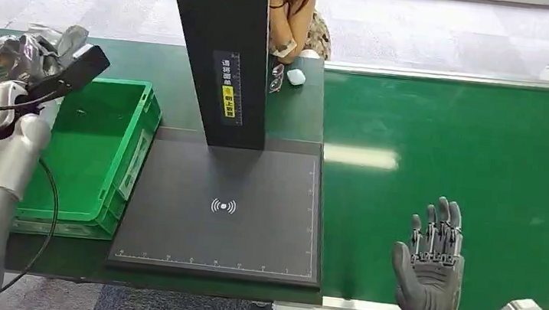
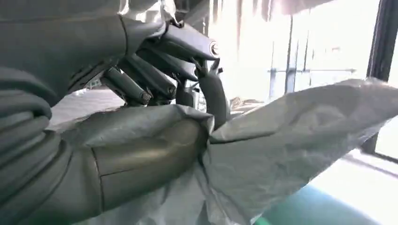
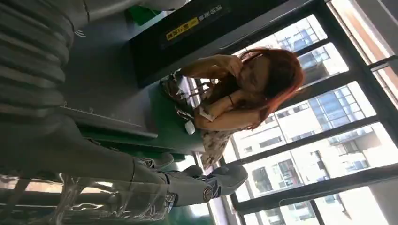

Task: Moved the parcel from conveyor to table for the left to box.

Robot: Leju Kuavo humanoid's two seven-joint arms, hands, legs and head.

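With the left hand gripping the grey parcel above the far-left rim of the green box, lower it centrally before release, while the right hand hovers open-fingered over the conveyor.

Crumpled silver-grey parcel held aloft over the green box; wrinkled, tilted.

A green-topped counter is seen beside a green conveyor belt. On the counter are set a green crate, a dark scanning mat with an upright black column, a small white object and a pair of glasses.
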